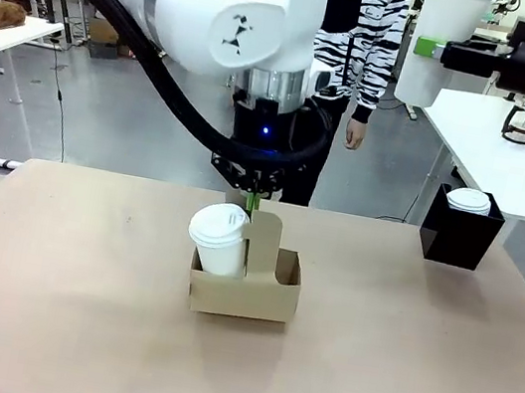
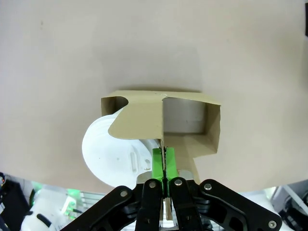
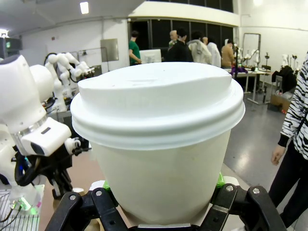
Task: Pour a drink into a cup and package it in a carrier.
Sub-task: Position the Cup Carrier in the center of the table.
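L arm reaches mid-table, wrist pointing down; L gripper (image 1: 254, 201) pinched tight on carrier (image 1: 261, 297) handle tab (image 2: 139, 120). R arm raised high; R gripper (image 1: 428, 49) clamps lidded cup (image 3: 159, 154).

The carrier (image 1: 245, 289) sits at the middle of the counter (image 1: 73, 306), with a cup (image 1: 218, 238) in its left slot. The left fingers (image 2: 159, 166) come down from the far side and pinch the carrier's upright handle tab (image 1: 263, 242) between them. Near the counter's far right corner stands a box (image 1: 457, 239) with a third cup (image 1: 469, 200) in it. High above the box and nearer the front, the right fingers (image 1: 426, 46) clasp a second cup (image 1: 445, 10). A person (image 1: 365, 32) stands beyond the far edge, behind the carrier.
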Controlling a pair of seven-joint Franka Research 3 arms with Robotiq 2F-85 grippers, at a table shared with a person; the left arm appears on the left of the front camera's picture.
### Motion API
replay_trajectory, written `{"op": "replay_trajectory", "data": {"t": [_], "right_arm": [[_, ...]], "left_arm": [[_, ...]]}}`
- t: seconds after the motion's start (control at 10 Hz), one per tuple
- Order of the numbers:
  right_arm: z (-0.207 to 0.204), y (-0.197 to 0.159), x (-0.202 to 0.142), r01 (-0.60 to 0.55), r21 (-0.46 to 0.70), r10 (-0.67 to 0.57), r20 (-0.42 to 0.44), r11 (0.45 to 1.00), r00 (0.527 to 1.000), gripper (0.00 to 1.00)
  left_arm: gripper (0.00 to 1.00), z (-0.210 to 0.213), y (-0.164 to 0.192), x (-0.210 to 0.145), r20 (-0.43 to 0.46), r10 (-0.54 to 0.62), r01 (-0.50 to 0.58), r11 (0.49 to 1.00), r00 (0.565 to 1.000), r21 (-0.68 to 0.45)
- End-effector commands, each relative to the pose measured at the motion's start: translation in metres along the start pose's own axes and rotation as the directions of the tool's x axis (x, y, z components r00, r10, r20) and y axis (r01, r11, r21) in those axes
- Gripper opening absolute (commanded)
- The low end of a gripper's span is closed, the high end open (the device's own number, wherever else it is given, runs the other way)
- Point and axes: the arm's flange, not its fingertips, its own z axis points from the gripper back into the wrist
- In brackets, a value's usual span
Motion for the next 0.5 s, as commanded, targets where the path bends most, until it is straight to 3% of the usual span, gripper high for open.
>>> {"op": "replay_trajectory", "data": {"t": [0.0,0.4], "right_arm": [[-0.002,0.0,0.004,-0.013,0.002,0.013,0.006,1.0,1.0,0.81],[-0.002,0.0,0.004,-0.013,0.002,0.013,0.006,1.0,1.0,0.81]], "left_arm": [[0.02,-0.006,-0.008,0.0,0.029,0.019,-0.02,0.999,0.999,0.039],[0.02,-0.024,-0.018,-0.005,0.024,0.002,-0.003,0.998,1.0,0.057]]}}
